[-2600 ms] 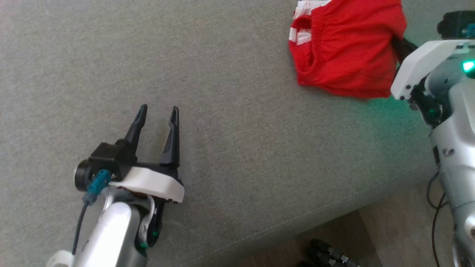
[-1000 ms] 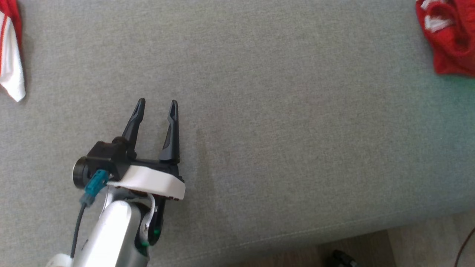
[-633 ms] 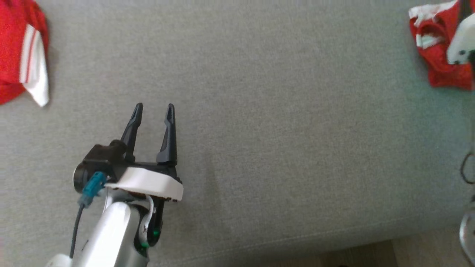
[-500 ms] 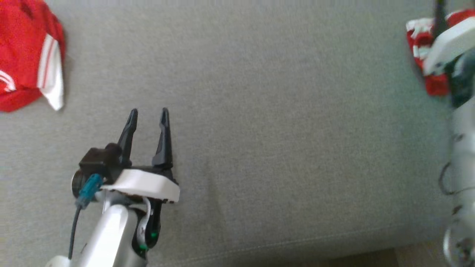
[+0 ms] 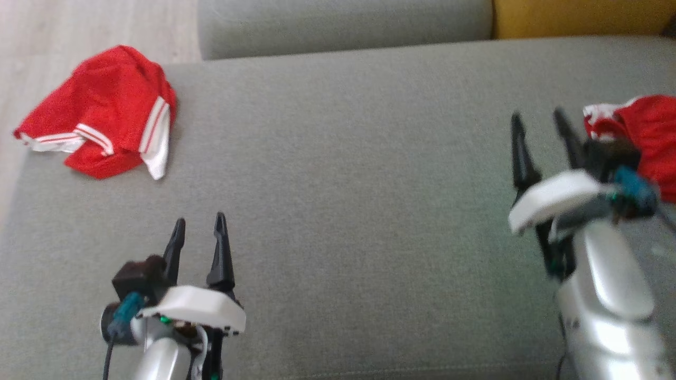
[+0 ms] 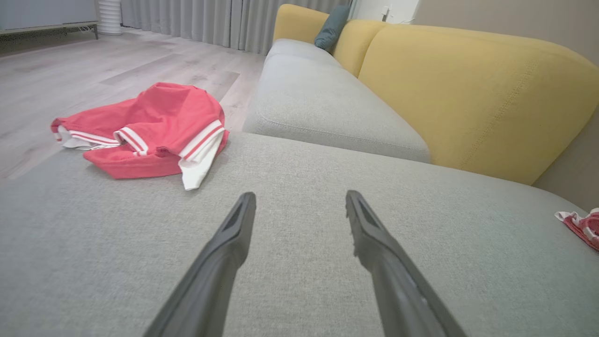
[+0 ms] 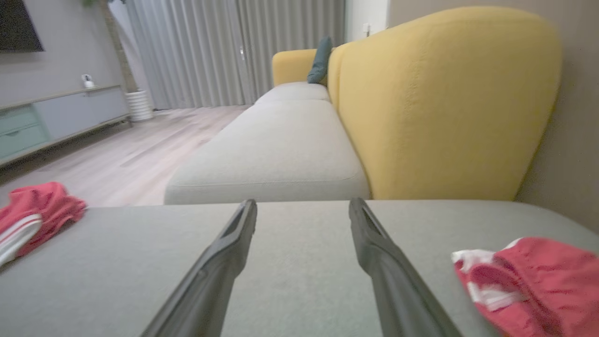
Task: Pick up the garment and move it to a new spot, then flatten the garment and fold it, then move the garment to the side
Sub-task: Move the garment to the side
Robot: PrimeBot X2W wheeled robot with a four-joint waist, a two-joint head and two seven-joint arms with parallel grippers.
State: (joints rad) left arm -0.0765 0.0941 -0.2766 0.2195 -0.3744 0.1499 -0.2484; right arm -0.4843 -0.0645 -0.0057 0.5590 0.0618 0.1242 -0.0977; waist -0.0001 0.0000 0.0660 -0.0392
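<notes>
Locate the left tool [image 5: 199, 219] at 7 o'clock in the head view. Its two fingers stand fully apart and hold nothing. They point toward 12 o'clock over the grey sofa seat [image 5: 343, 184].

Locate the right tool [image 5: 536, 115] at 3 o'clock. It is slightly blurred, but you can see its fingers are equally wide apart with nothing between them.

Find the crumpled garment [image 5: 105, 105], red with white striped trim, at 10 o'clock. It lies at the seat's far left corner, well apart from both tools, with part of it past the seat edge toward the wooden floor [image 5: 79, 26].

Note the second garment [image 5: 652, 132], also red and white, at 3 o'clock. It lies on the seat just beside the right tool, at that tool's 2 o'clock. In the right wrist view it is clear of the fingers.

The yellow backrest [image 6: 468, 93] rises at 1 o'clock in the left wrist view.
</notes>
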